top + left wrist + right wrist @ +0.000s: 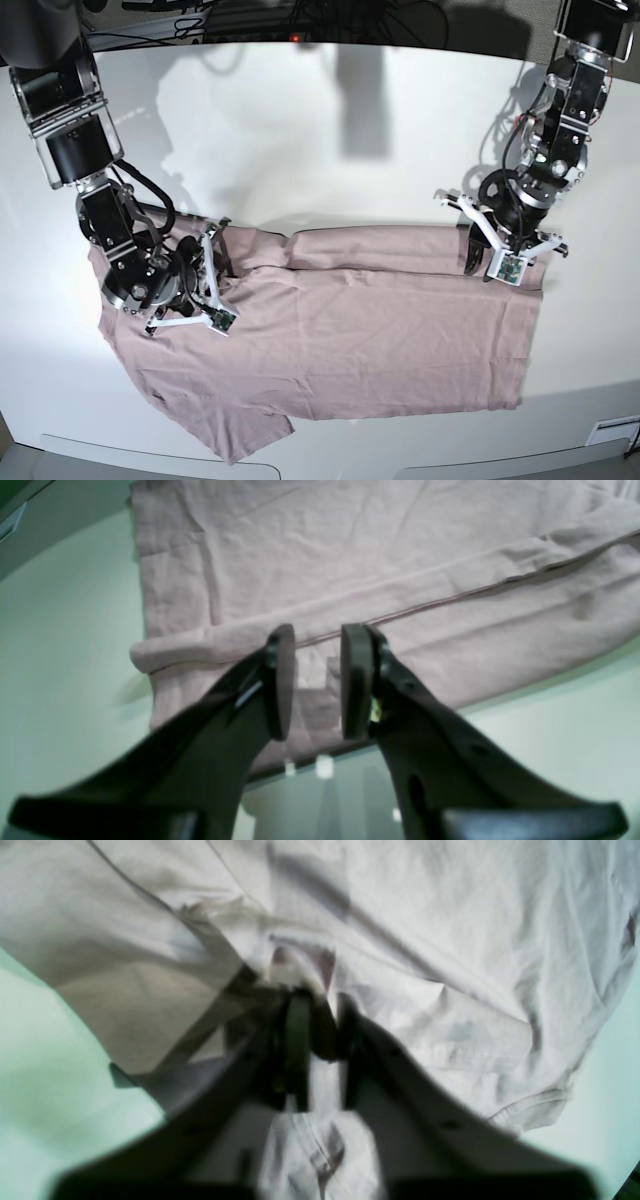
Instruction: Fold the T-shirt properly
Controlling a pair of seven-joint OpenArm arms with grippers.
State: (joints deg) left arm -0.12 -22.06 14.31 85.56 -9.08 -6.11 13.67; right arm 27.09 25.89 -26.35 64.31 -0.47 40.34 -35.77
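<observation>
The white table (pixel 330 130) carries the T-shirt (pixel 350 340), spread across its near half, the far long edge folded over toward the middle. At the shirt's far corner on the hem side, the left gripper (pixel 317 680) hangs over the folded edge, its pads apart with only cloth showing between them. At the shirt's opposite end, the right gripper (pixel 320 1050) sits buried in bunched fabric, its pads closing on a gathered pinch of the shirt.

White table (pixel 330 130), glossy, with shadows across its far half. Dark cables (pixel 300 20) run behind its back edge, possibly with a small red light there.
</observation>
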